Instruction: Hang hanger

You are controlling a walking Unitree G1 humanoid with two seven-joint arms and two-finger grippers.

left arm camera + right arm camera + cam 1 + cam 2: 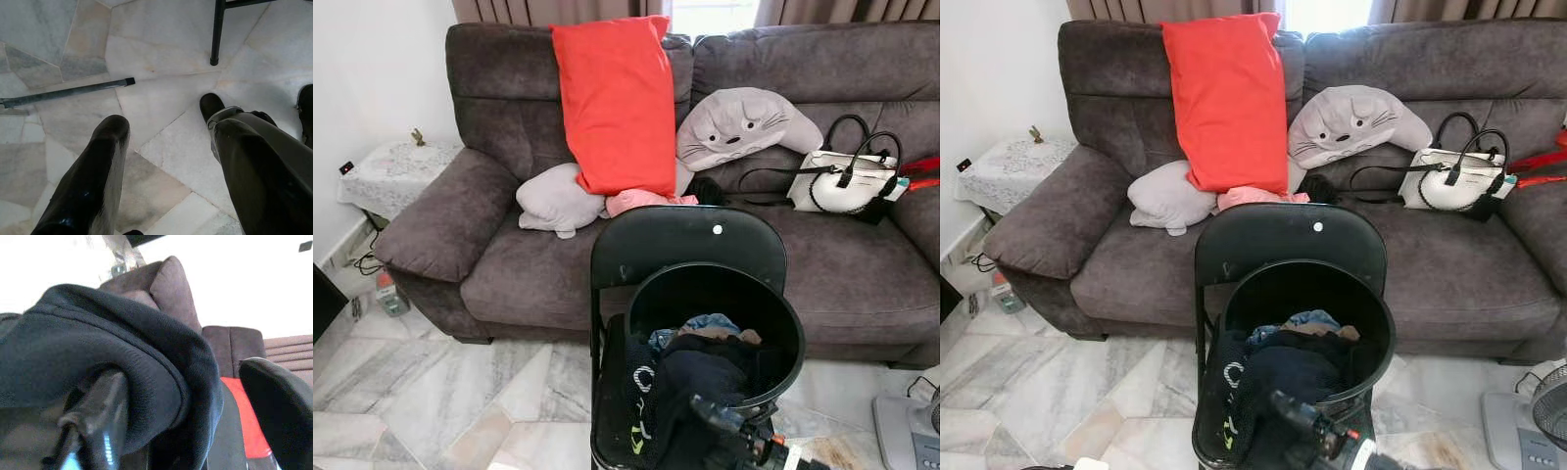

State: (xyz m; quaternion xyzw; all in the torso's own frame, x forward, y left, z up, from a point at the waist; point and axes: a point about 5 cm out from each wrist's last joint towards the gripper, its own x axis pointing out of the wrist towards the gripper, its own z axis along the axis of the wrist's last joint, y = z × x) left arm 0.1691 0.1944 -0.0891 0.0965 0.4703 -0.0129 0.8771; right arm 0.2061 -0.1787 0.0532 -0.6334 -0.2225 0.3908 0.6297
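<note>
A black laundry basket [783, 323] stands on a black folding chair [685, 240] in front of the sofa. It holds a heap of clothes with a dark navy garment [700, 377] on top. My right gripper [729, 419] reaches up into that garment from the near side. In the right wrist view its fingers stand apart, and a thick fold of the dark garment [122, 347] lies draped over one finger [100, 416]. My left gripper [164, 115] hangs low, open, pointing at the marble floor.
A grey sofa [509, 264] behind the chair carries a red pillow [617, 98], plush cushions and a white handbag [847, 181]. A small side table [396, 171] stands at the left. A fan base [1518, 421] sits at the right. A grey rod [68, 92] lies on the floor by a chair leg [216, 32].
</note>
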